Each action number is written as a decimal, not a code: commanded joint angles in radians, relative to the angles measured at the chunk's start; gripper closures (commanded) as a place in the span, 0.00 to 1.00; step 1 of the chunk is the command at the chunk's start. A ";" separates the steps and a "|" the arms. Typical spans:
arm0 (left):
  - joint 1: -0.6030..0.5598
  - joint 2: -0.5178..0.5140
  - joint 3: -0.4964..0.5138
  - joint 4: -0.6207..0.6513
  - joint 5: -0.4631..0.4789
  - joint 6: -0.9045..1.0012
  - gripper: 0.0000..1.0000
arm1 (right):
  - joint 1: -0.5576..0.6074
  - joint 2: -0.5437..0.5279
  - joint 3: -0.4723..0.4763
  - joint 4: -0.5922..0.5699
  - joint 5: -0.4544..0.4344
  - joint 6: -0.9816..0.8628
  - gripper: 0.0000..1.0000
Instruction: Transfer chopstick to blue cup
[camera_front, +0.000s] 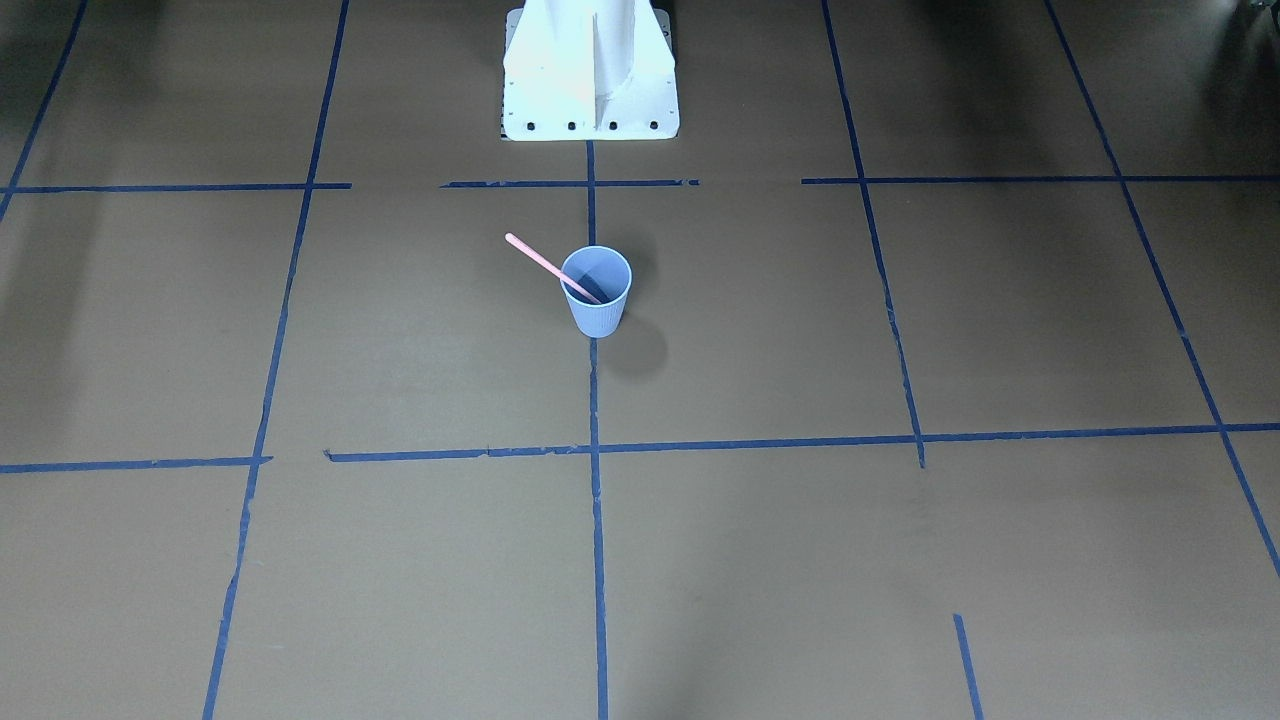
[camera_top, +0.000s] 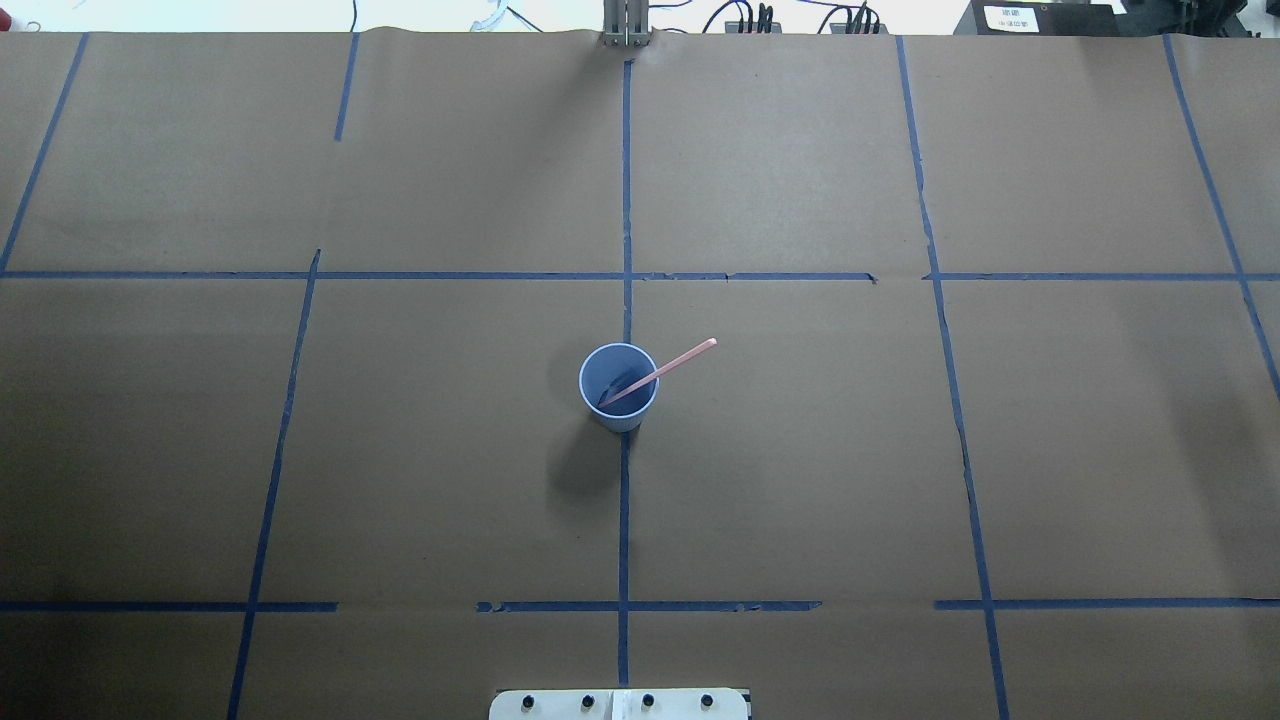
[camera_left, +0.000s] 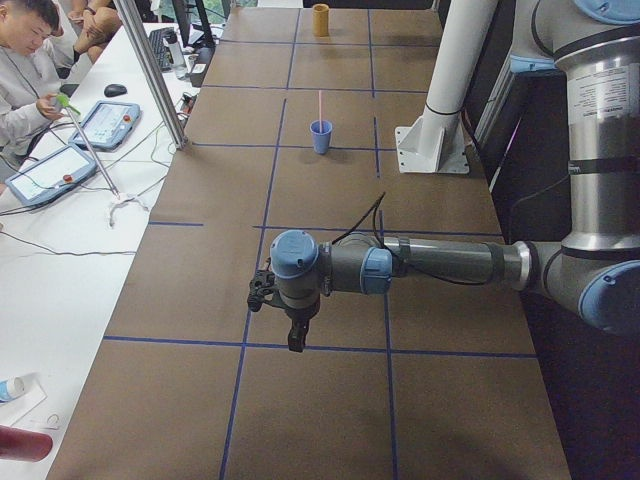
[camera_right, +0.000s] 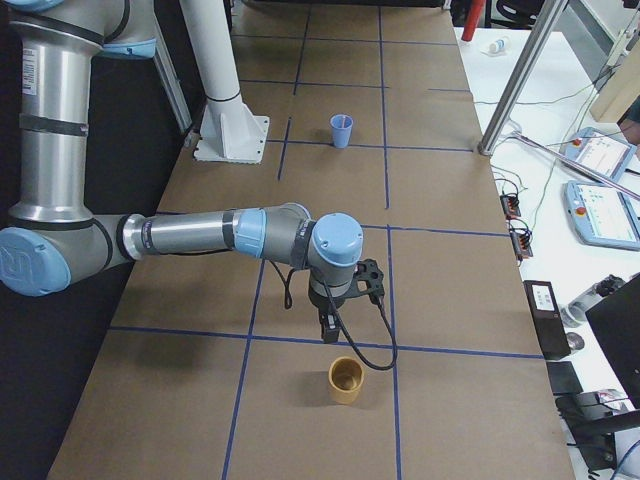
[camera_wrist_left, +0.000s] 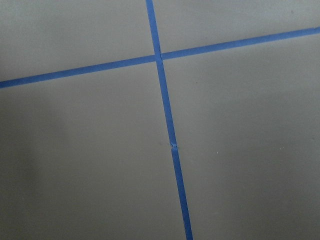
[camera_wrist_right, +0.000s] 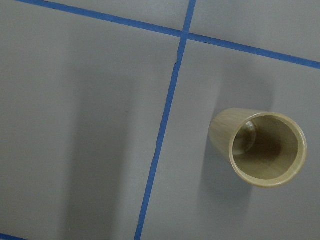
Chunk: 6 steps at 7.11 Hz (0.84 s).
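Note:
The blue cup (camera_front: 598, 318) stands upright near the table's middle, on a blue tape line. It also shows in the overhead view (camera_top: 625, 418) and both side views (camera_left: 320, 138) (camera_right: 341, 132). The pale-pink chopstick (camera_front: 533, 257) leans inside the cup, its lower end at the bottom and its upper end sticking out over the rim (camera_top: 685, 356). My left gripper (camera_left: 296, 340) hangs over the table far from the cup; I cannot tell if it is open. My right gripper (camera_right: 330, 330) hangs near the table's other end, just beside a tan cup; I cannot tell if it is open.
A tan wooden cup (camera_right: 346, 381) stands upright and empty below the right wrist camera (camera_wrist_right: 265, 147). The white robot pedestal (camera_front: 590, 70) stands behind the blue cup. A person (camera_left: 30, 60) with tablets sits at the side desk.

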 joint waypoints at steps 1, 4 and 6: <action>-0.001 0.012 -0.020 -0.019 0.006 -0.004 0.00 | -0.019 0.000 -0.018 0.026 -0.003 0.002 0.00; -0.001 0.013 -0.029 -0.015 0.003 0.003 0.00 | -0.029 0.009 -0.099 0.122 0.006 0.008 0.00; 0.007 0.007 -0.036 -0.007 0.003 0.005 0.00 | -0.031 0.008 -0.118 0.163 0.024 0.011 0.00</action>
